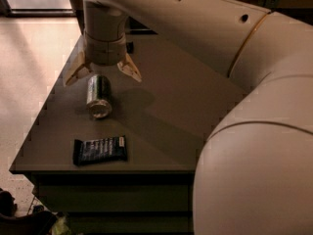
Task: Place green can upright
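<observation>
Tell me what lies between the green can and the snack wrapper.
Camera view: only bare tabletop between the green can and the wrapper. The gripper hangs open over the can's far end.

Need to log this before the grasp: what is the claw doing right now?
Claw: open, holding nothing, fingers spread either side of the far end of the can, which lies on its side.

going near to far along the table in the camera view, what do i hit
dark-blue snack wrapper → green can, lying on its side → end effector, open, hovering over the can's far end
</observation>
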Robot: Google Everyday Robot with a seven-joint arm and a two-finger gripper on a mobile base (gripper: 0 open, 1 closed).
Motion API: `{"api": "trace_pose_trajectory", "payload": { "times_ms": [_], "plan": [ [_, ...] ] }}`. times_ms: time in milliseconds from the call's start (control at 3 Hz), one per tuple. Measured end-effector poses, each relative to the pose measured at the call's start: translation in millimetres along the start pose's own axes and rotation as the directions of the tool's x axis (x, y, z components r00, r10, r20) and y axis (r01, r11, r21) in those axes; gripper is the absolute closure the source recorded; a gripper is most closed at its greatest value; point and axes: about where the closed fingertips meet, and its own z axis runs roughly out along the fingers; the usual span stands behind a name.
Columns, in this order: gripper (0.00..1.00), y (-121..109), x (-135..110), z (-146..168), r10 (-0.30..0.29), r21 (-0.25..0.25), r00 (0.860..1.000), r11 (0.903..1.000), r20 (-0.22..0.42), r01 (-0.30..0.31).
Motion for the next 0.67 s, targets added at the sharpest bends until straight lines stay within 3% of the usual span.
{"api": "trace_pose_trajectory", "payload": {
  "times_ms": [667],
  "plan": [
    [0.0, 0, -10, 44, 0.028, -0.054, 0.999, 0.9981, -0.016, -0.029]
  ]
}}
